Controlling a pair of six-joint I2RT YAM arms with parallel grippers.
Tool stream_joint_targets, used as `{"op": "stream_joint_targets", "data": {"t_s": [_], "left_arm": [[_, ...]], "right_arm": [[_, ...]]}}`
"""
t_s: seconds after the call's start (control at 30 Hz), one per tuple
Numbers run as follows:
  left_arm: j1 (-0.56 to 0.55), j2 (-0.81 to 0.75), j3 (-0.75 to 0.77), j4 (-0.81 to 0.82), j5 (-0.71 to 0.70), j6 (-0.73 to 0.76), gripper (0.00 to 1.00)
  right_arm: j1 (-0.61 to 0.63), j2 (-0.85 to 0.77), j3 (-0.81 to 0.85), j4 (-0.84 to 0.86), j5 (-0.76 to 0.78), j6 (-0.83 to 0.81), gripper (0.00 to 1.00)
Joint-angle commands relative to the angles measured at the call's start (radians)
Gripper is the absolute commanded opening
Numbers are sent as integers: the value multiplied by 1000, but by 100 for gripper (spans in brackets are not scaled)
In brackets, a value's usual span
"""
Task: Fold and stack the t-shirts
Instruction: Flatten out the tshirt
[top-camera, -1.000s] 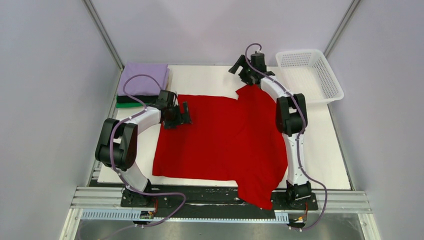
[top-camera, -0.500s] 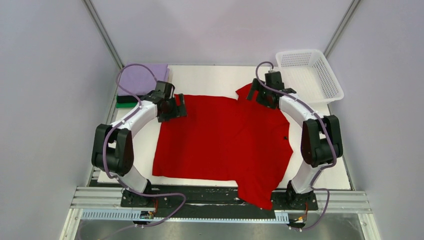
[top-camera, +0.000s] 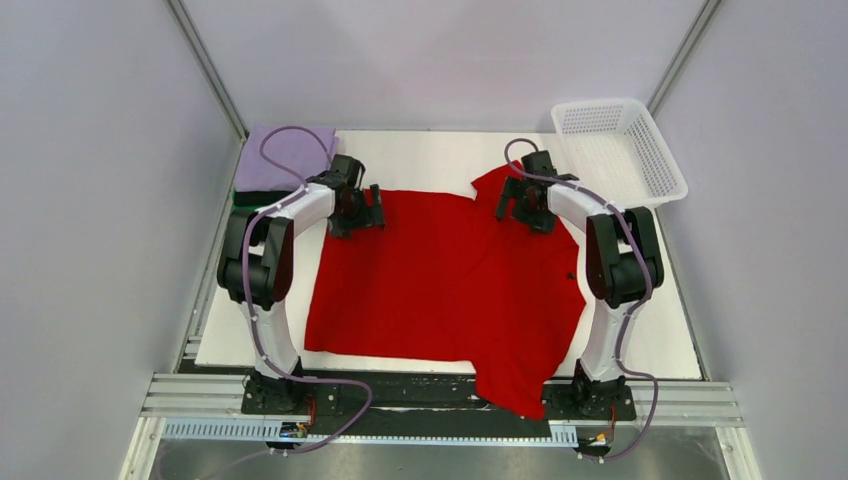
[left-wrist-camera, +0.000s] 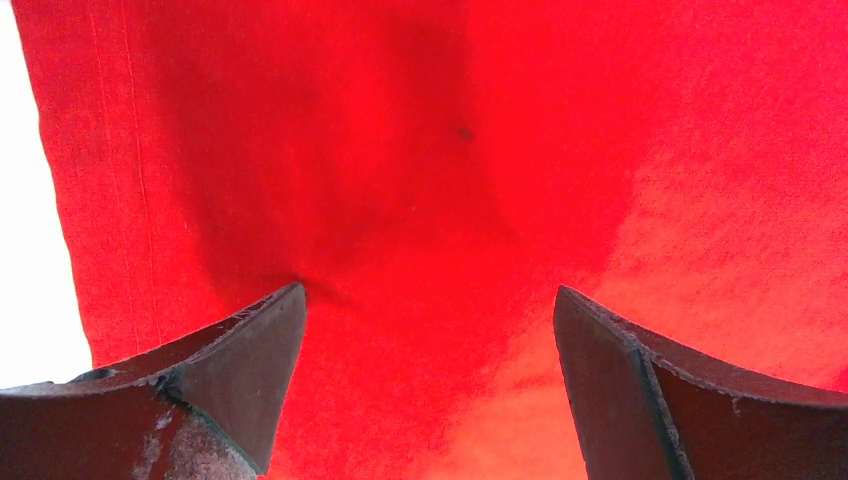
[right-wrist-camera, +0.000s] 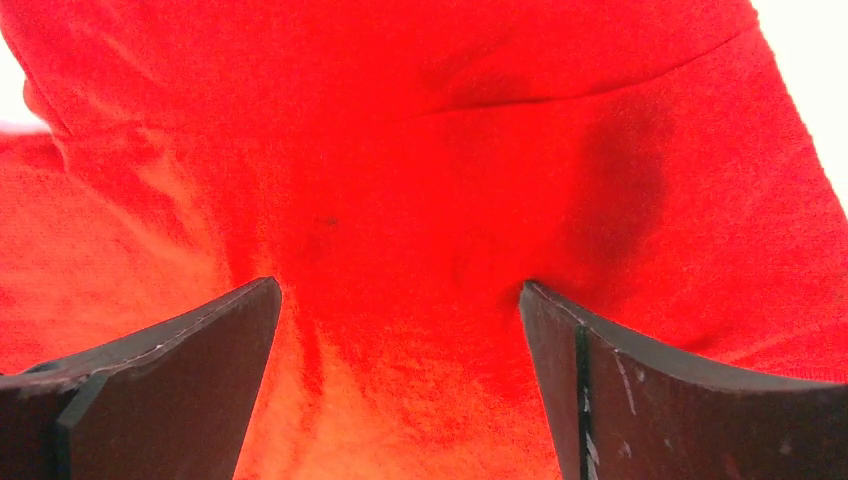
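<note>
**A:** Where is the plain bright red cloth t-shirt (top-camera: 450, 275)?

**B:** It is spread flat across the middle of the white tabletop (top-camera: 430, 160). One sleeve points to the far right. The other droops over the near edge, close to the right arm's base.

**A:** And the left claw (top-camera: 365, 212)?

**B:** It is down at the shirt's far left corner. In the wrist view it is released, with both dark fingers (left-wrist-camera: 240, 360) spread wide and red cloth filling the gap. A small pucker shows at the left tip. The hemmed edge runs just beside it, with bare tabletop past that.

**A:** The right claw (top-camera: 520, 205)?

**B:** It is also released, with its fingers well apart. It sits on the cloth near the far sleeve, where a seam crosses above the tips. Neither claw is grasping anything.

**A:** What else is there?

**B:** The folded lavender cloth tee (top-camera: 290, 150) lies at the far left corner on top of a black one (top-camera: 252, 197). Both are apart from the red shirt. The white plastic mesh basket (top-camera: 620, 150) sits at the far right corner, beyond the right arm.
</note>
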Motion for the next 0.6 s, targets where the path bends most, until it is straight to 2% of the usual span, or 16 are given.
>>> {"op": "stream_joint_targets", "data": {"t_s": [0.0, 0.2, 0.57], "left_arm": [[-2, 73, 82, 0, -38, -2, 100], [13, 201, 211, -45, -80, -1, 100], [58, 405, 487, -123, -86, 6, 100]], "right_arm": [[-42, 74, 63, -5, -2, 20, 100], [-86, 193, 199, -13, -26, 3, 100], [-137, 488, 628, -89, -85, -17, 100]]}}
